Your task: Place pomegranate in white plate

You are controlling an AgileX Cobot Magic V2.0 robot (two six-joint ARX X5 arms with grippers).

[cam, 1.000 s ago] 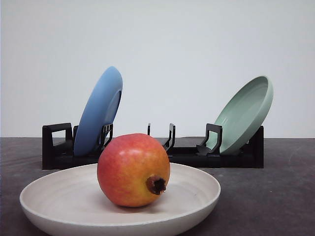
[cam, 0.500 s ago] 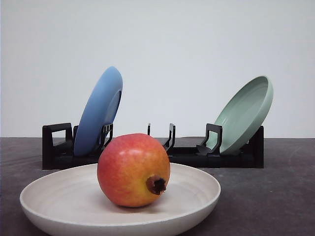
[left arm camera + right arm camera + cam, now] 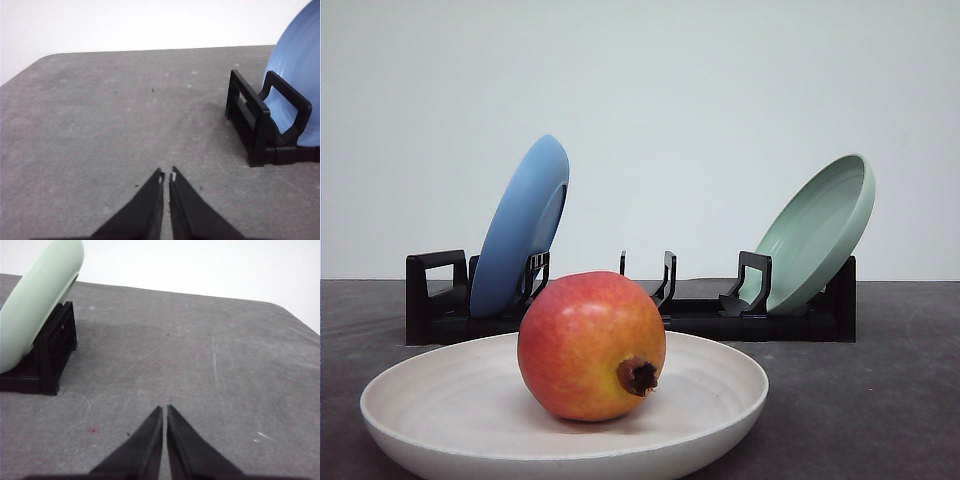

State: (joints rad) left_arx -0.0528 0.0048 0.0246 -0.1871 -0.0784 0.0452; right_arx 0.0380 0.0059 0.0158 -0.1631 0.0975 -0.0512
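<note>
One pomegranate [image 3: 591,346] is seen resting in white plate [image 3: 720,385]; L gripper [image 3: 166,176] & R gripper [image 3: 164,409] fingers are pressed together, nothing held.

The pomegranate [image 3: 591,347] sits in the white plate [image 3: 440,395], with the rack [image 3: 630,310] behind holding two plates.
</note>
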